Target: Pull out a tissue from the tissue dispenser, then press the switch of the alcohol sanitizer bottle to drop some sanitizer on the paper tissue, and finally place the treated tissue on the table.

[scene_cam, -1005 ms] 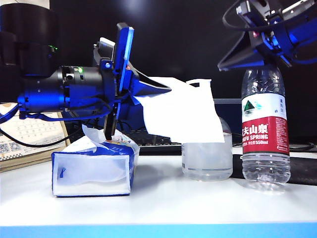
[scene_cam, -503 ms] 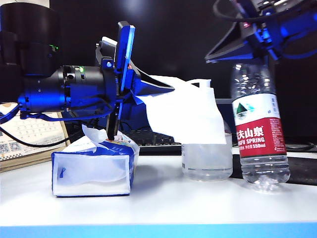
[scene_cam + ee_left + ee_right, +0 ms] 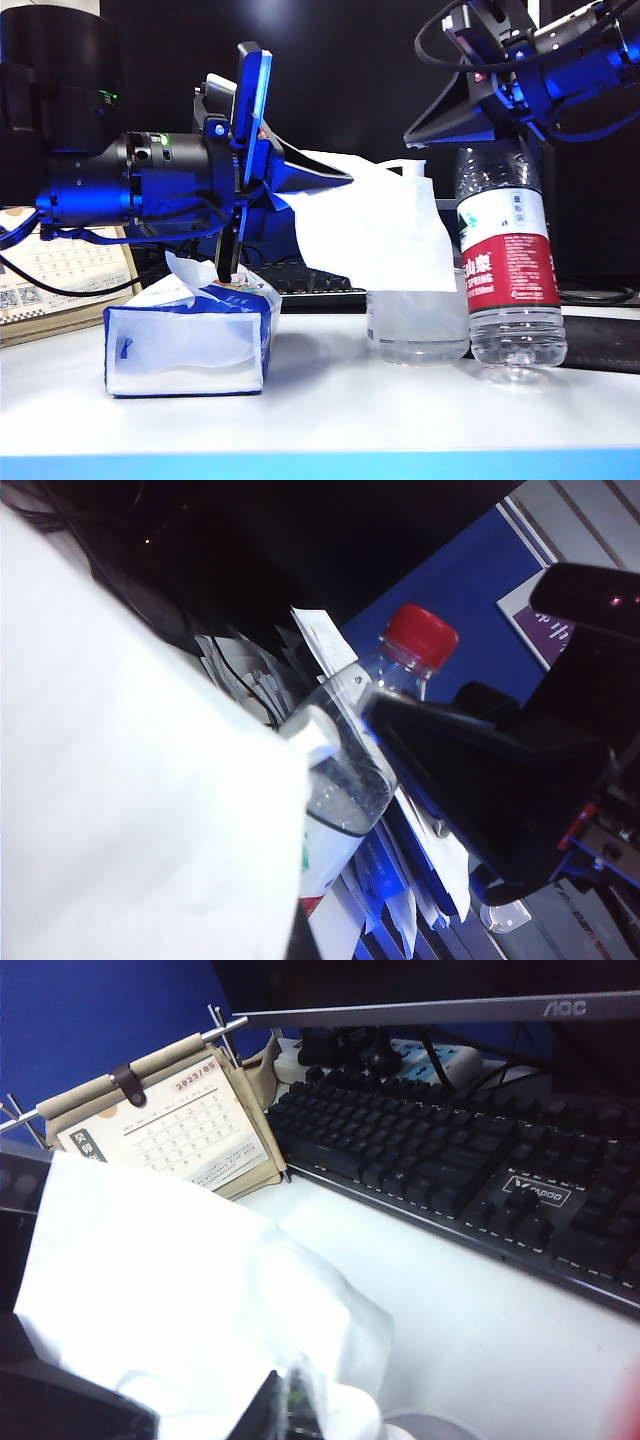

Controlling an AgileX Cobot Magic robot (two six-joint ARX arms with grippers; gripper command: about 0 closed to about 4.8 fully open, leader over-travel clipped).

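The white table (image 3: 340,400) with its blue front rim carries everything. Behind it lie a black keyboard (image 3: 470,1175) and a desk calendar (image 3: 165,1125), seen from the right wrist view.

The left arm reaches in level from the left of the exterior view, and its left end effector (image 3: 335,180) is clamped together on the top edge of the tissue (image 3: 375,225). The white sheet hangs free in the air, draped in front of the sanitizer bottle (image 3: 418,322) and hiding most of its pump head (image 3: 413,167), of which only the top shows above the sheet's edge.

The right end effector (image 3: 415,135) hangs up at the right with its dark fingers together and nothing visibly between them, just above and beside the pump head and close to the neck of the water bottle (image 3: 506,270).

That tall water bottle, red-labelled, leans toward the left, standing just beside the squat sanitizer bottle; whether they touch I cannot tell.

At the left of the table sits the tissue pack (image 3: 190,340), blue-edged, with another white sheet poking up from its top.
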